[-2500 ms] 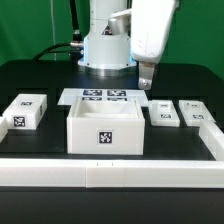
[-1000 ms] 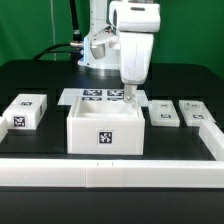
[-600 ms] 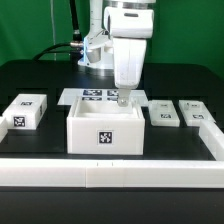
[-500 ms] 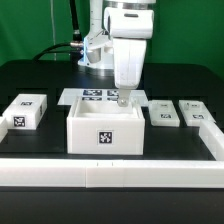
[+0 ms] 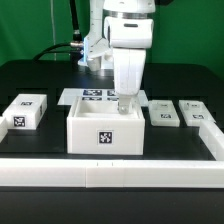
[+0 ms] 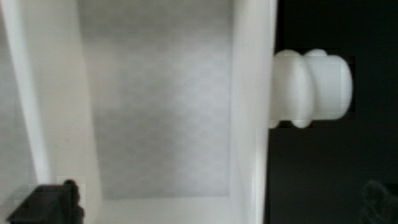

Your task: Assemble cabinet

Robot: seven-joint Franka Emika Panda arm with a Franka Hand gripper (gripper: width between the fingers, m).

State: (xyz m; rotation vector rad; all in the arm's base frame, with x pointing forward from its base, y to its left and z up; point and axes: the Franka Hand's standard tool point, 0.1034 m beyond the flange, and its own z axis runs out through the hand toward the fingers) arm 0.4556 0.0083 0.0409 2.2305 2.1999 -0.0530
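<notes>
The cabinet is an open-topped white box with a tag on its front face, standing mid-table. My gripper hangs over its rear right corner, fingers down near the rim, open and holding nothing. In the wrist view I look straight into the cabinet. One thick side wall runs across the picture, and a round white knob sticks out of its outer side over the black table. One dark fingertip shows at the picture's edge; the other shows faintly at the bottom right.
A small white tagged block lies at the exterior view's left, and two more lie at its right. The marker board lies behind the cabinet. A white rail borders the front and right. The arm's base stands at the back.
The arm has swung from the exterior view's right to the middle and come down over the cabinet's rear right corner. The jaws have stayed open.
</notes>
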